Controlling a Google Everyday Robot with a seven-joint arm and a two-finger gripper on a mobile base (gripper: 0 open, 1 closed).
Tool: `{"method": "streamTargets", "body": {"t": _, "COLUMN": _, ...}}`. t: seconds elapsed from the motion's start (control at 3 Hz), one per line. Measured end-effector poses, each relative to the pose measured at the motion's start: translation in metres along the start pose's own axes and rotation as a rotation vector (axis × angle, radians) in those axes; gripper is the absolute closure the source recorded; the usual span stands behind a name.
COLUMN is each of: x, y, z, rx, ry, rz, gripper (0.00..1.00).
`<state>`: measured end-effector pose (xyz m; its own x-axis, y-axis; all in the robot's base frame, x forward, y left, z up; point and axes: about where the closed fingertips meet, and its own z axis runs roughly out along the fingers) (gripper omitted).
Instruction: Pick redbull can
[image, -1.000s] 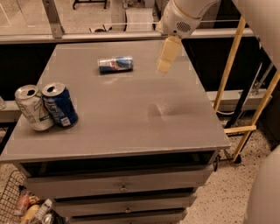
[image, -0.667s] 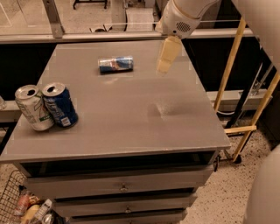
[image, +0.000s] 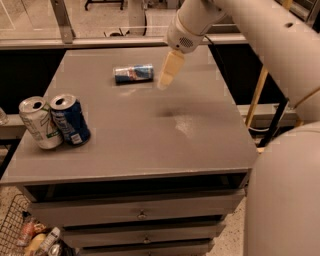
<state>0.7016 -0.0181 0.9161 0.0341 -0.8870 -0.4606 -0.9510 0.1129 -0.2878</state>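
Observation:
The redbull can (image: 133, 74) lies on its side on the grey table (image: 140, 140), toward the far middle. It is slim, blue and silver with a red mark. My gripper (image: 166, 76) hangs from the white arm just right of the can, a little above the table and close to the can's right end. It holds nothing.
A white can with green print (image: 40, 123) and a dark blue can (image: 70, 120) stand upright together at the table's left front. Drawers sit under the tabletop. A wire basket (image: 22, 235) with items is at the lower left. My white arm fills the right side.
The gripper and arm have shifted left and slightly down, toward the lying can. The cans have not moved.

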Motion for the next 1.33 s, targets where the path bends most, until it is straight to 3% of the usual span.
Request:
{"method": "streamTargets", "body": {"t": 0.67, "x": -0.019, "y": -0.019, "z": 0.057, "rx": -0.001, "ry": -0.051, "rz": 0.057, "gripper": 0.0}}
{"method": "streamTargets", "body": {"t": 1.33, "x": -0.033, "y": -0.028, "z": 0.097, "rx": -0.036, "ry": -0.09, "rz": 0.077, "gripper": 0.0}}
